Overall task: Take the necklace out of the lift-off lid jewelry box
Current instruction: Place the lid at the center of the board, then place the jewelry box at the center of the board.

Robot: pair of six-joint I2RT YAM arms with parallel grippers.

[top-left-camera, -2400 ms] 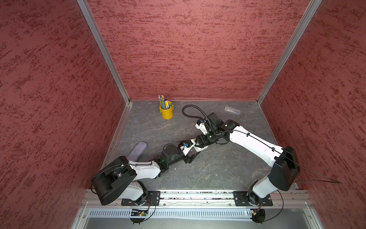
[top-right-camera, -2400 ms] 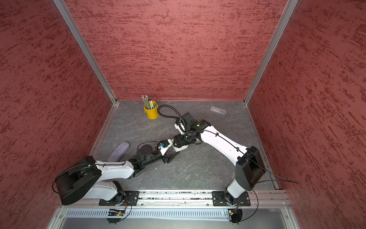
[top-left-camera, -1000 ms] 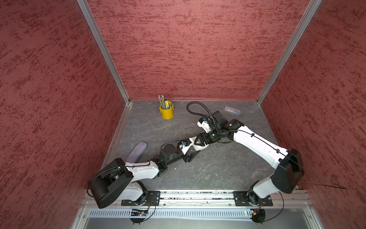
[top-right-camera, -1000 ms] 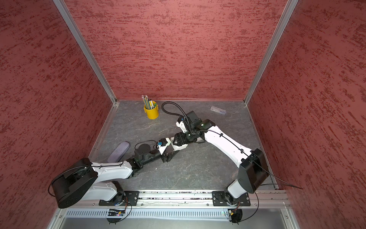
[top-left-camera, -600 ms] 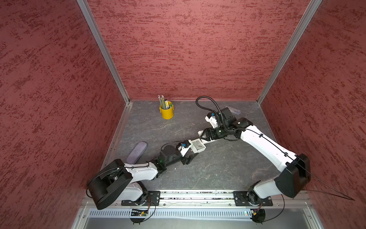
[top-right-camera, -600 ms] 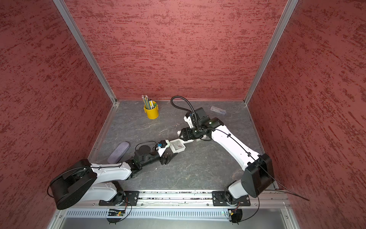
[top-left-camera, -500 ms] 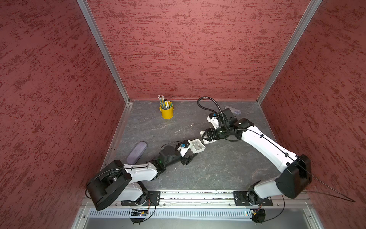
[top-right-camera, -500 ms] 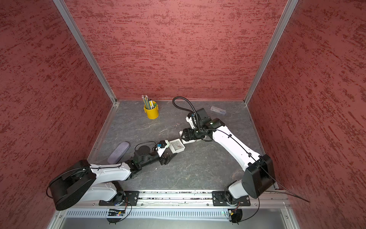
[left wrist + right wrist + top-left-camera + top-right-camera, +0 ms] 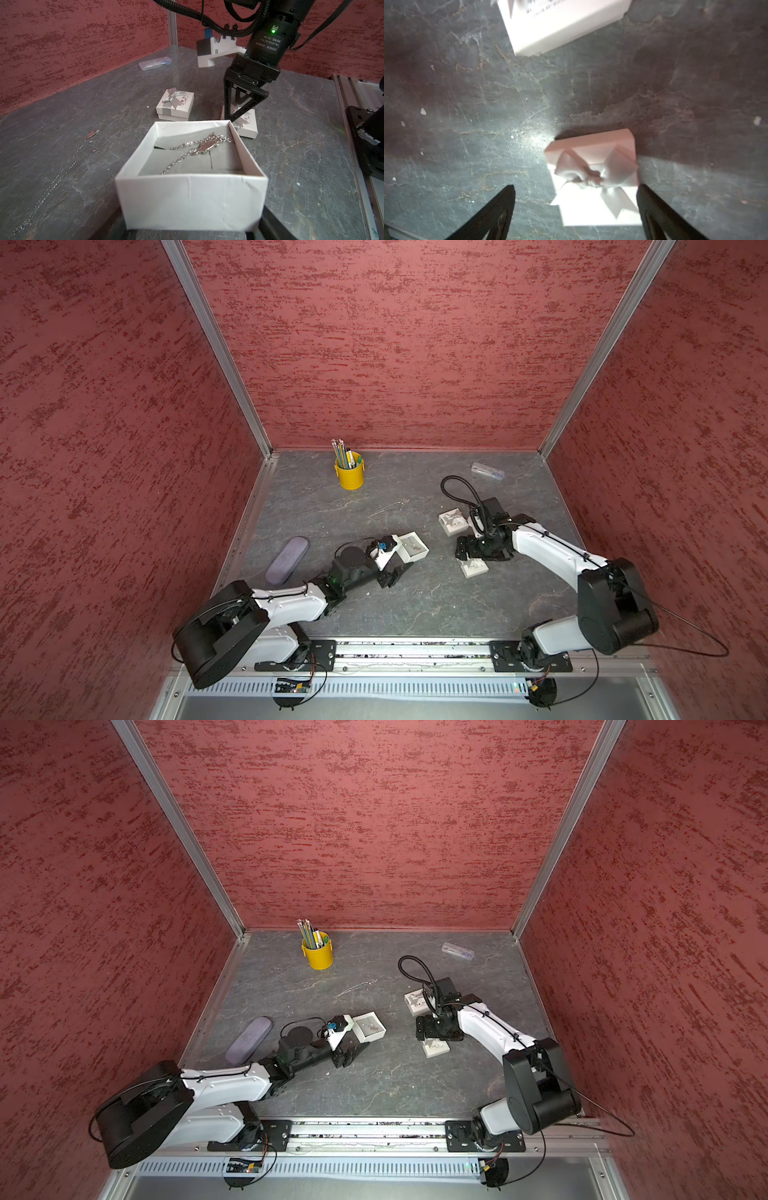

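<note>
Grey stone-look tabletop, red textured walls on three sides. You had the jewelry box open, lid off, sitting right at the tips of the left gripper. Its jaws stood apart at the box's near wall. From the left wrist view you could not tell whether they pressed it or only flanked it. The necklace lay inside the box on the grey pad, pendant by the wall farthest from the left gripper, chain trailing back toward the near wall.

Handling, judged: very light, limp fine chain, slick metal, easy to kink or snag on the pad's slits. The pendant with its bead looked the bulkiest part and the best place to pinch, and a straight lift should let the chain follow. The card box looked light enough to ride up with it unless braced.

Change since half a second earlier: the lid had been just beside the box in the right gripper. It now lay on the table well apart from the box, on the right arm's side, bow up. The right jaws had spread and straddled it without holding. The box itself had not moved. A closed twin box and a loose chain lay beyond the box.
</note>
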